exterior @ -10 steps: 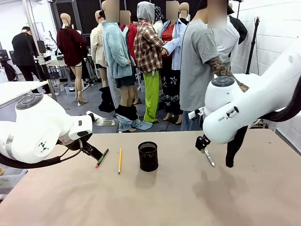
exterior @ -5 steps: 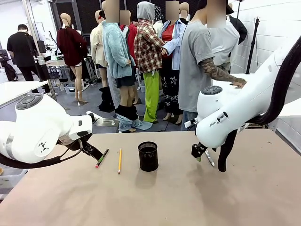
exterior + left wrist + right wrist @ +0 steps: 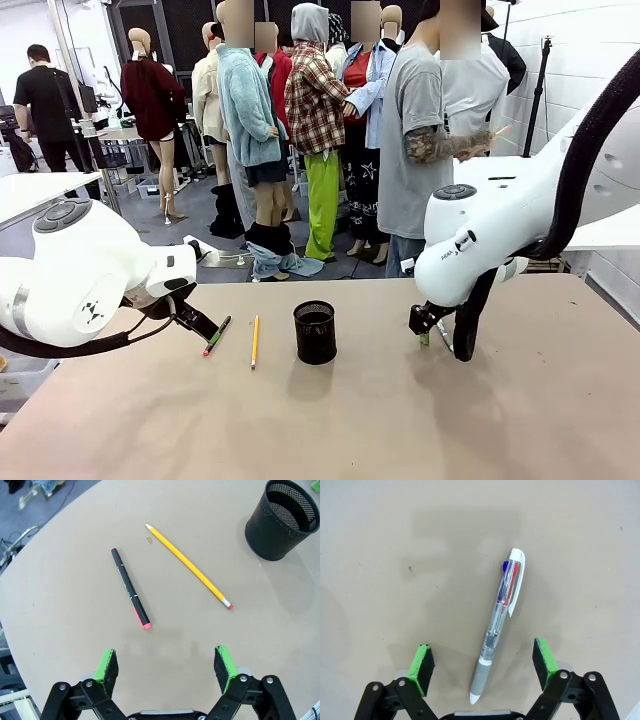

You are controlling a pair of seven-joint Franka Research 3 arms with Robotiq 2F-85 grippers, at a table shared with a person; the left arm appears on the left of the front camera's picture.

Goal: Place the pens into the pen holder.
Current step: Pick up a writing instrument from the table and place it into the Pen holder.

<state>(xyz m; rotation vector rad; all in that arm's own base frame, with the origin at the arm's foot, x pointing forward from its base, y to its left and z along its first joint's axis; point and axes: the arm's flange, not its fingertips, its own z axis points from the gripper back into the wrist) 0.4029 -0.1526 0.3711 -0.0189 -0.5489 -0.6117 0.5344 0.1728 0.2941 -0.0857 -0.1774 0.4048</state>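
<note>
The black mesh pen holder [image 3: 315, 332] stands upright mid-table, with nothing visible inside it [image 3: 282, 520]. To its left lie a yellow pencil [image 3: 255, 341] [image 3: 189, 566] and a black pen with a red tip [image 3: 217, 335] [image 3: 130, 588]. My left gripper [image 3: 200, 325] [image 3: 166, 665] hovers open just short of them, holding nothing. My right gripper [image 3: 428, 324] [image 3: 482, 665] is low over the table to the right of the holder, open. A silvery-white clear pen [image 3: 500, 622] lies flat, its grey tip end between the green pads [image 3: 421, 662], untouched.
The tan table [image 3: 330, 420] has free room in front and to the right. A person in a grey shirt [image 3: 420, 140] stands at the far side behind my right arm, hands off the table. A black cable [image 3: 465, 325] hangs beside my right gripper.
My right arm has lowered its gripper over the silvery-white pen. The person's hand has left the arm and drawn back. The left arm stays still.
</note>
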